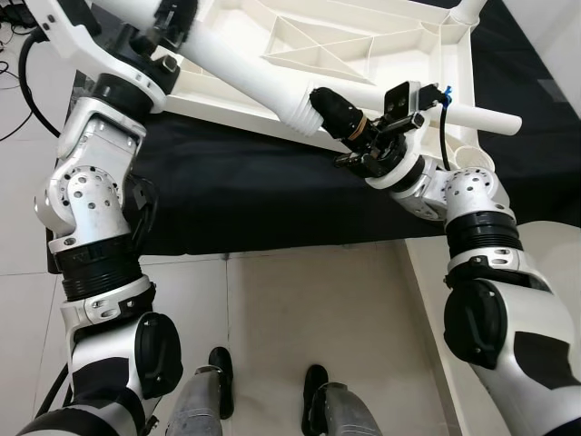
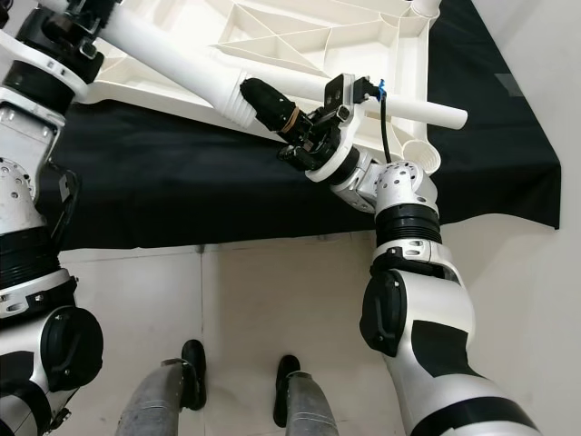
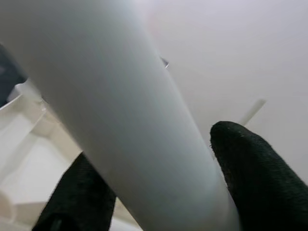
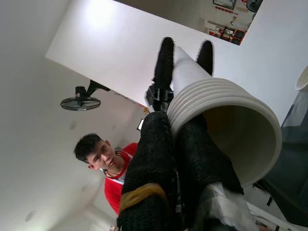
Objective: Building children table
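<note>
Upturned white tabletop filling the far half of the black-covered surface, white leg tube slanting across in front of it, open dark cloth near the front edge, bare tiled floor below.

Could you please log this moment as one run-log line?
left hand: shut on table leg | right hand: at ribbed end of leg | tabletop: upside down on black cloth
</note>
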You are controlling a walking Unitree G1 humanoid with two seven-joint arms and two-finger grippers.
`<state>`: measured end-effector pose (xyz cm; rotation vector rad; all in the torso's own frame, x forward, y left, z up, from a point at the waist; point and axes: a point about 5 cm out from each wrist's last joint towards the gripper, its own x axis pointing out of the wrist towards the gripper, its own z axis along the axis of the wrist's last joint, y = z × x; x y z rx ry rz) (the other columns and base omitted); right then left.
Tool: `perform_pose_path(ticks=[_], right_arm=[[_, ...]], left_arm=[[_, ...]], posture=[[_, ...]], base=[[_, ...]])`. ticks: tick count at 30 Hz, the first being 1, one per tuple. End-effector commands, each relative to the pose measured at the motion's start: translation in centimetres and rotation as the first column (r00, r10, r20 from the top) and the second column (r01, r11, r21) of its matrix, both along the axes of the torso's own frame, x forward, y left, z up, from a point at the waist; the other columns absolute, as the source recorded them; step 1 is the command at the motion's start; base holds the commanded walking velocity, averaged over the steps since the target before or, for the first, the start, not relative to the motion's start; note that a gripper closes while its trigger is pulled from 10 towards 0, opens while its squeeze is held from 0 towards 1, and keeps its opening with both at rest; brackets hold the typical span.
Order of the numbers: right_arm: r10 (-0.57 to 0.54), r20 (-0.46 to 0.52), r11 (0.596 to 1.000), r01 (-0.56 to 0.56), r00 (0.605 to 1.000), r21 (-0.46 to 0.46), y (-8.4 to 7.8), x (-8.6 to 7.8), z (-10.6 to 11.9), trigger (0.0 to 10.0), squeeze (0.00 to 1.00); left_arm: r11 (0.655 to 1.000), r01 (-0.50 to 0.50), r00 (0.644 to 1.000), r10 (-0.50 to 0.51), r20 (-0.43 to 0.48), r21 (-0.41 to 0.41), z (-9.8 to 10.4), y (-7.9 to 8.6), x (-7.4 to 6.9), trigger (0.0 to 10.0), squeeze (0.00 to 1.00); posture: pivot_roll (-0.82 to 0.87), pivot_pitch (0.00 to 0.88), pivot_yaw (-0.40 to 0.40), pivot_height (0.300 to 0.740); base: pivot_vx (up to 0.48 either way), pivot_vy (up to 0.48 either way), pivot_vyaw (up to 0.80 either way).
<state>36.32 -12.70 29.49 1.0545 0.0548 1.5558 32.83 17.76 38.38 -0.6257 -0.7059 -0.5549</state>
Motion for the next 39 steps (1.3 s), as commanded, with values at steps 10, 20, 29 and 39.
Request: perform_pose_path(ticks=[10,20,29,39], right_arm=[[0.034,0.016,0.999,-0.035,0.999,0.021,0.1,-0.6,-0.1,0.0,0.00],[-0.092,0.030,0.988,0.088,0.995,0.130,0.7,-0.3,-0.6,10.0,1.00],[-0.103,0.010,0.987,0.101,0.995,0.129,1.1,-0.7,-1.4,10.0,1.00],[-0.144,-0.016,0.989,0.144,0.989,0.022,0.3,-1.1,-3.2,10.0,1.00]], left_arm=[[0.999,-0.012,0.999,0.014,0.049,-0.032,0.3,0.2,-0.3,0.0,0.00],[0.999,-0.048,0.998,0.048,0.036,-0.012,0.7,0.2,0.0,10.0,0.00],[0.999,-0.051,0.997,0.051,0.057,-0.011,1.5,0.3,-0.3,10.0,0.00],[0.994,-0.106,0.991,0.108,0.072,-0.029,2.0,0.9,-0.2,0.0,0.00]], posture=[[0.09,0.337,-0.082,0.740],[0.09,0.321,-0.085,0.740],[0.09,0.320,-0.082,0.740],[0.09,0.320,-0.083,0.740]], base=[[0.000,0.000,0.00],[0.000,0.000,0.00],[0.000,0.000,0.00],[0.000,0.000,0.00]])
